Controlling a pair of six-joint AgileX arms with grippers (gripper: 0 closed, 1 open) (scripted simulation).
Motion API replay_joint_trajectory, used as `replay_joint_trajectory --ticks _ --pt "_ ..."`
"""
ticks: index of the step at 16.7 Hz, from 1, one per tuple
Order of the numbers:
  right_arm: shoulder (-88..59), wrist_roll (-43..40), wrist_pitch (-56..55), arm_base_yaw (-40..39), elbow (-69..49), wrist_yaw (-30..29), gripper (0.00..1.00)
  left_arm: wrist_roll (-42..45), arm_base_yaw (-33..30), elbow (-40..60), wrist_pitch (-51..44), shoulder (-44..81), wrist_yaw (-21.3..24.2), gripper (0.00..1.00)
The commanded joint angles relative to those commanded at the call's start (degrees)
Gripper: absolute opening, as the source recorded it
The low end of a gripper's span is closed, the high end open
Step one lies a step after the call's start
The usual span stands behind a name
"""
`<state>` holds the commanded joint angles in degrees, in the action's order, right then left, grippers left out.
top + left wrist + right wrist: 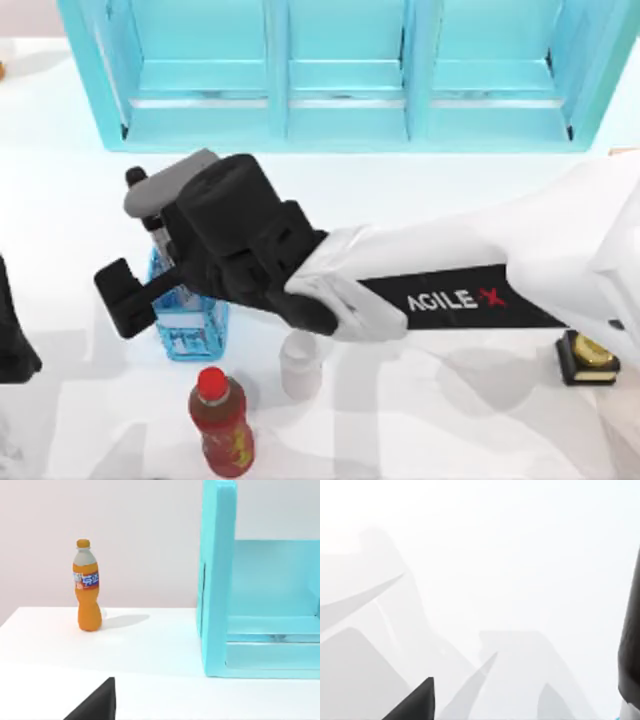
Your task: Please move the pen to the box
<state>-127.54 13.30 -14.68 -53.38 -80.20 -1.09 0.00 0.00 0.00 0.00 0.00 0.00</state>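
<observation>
Pen point(147, 203): lay cap toward cabinet point(350, 70), barrel running into basket point(195, 335), just beside right gripper point(140, 255), the nearer one; whether gripped could not be told.

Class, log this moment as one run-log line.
right pincer: over blue mesh basket, beside pen | left arm: parked at table left edge
</observation>
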Motion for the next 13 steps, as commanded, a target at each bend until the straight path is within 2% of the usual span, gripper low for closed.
replay_joint_trajectory --ticks 2,13 --pt "0.00 0.00 0.00 0.00 0.00 0.00 1.00 0.00 0.00 0.00 0.00 0.00 0.00 1.00" --pt "0.00 0.00 0.00 0.00 0.00 0.00 0.17 0.00 0.00 0.00 0.00 0.00 0.00 1.00"
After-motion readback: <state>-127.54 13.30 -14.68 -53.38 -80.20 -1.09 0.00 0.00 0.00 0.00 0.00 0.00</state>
